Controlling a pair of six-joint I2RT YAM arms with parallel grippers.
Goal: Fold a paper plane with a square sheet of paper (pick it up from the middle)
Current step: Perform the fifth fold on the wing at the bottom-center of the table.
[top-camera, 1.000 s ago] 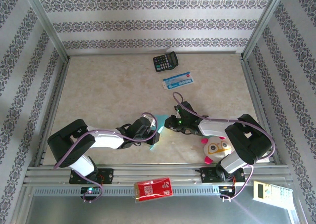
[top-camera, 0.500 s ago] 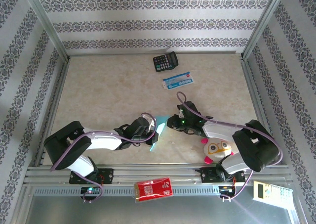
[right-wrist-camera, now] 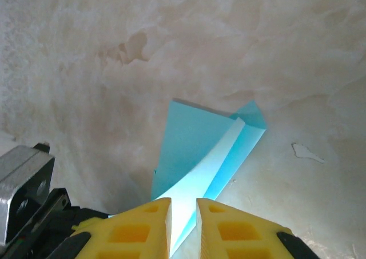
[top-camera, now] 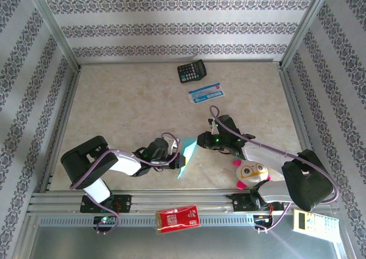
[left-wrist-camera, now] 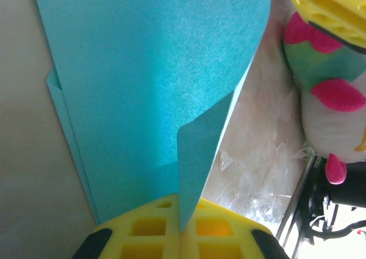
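The paper plane (top-camera: 185, 159) is a folded turquoise wedge hanging between my two grippers near the table's front middle. My left gripper (top-camera: 175, 158) is shut on its near edge; in the left wrist view the yellow pads (left-wrist-camera: 143, 233) meet on a paper flap (left-wrist-camera: 200, 156) and the broad sheet (left-wrist-camera: 154, 70) spreads ahead. My right gripper (top-camera: 199, 140) hovers part open above the pointed far end. In the right wrist view its jaws (right-wrist-camera: 183, 213) stand narrowly apart, and the raised fold of the paper plane (right-wrist-camera: 194, 139) shows through the gap between them.
A white-and-pink owl plush (top-camera: 251, 171) lies just right of the paper, close under the right arm. A black calculator (top-camera: 191, 71) and a blue-and-white card (top-camera: 206, 92) sit at the back. A red packet (top-camera: 178, 219) rests on the front rail.
My left gripper has closed onto the paper's near edge. The paper has swung slightly rightward and nearer. The right arm has lifted while its gripper stays near the tip.
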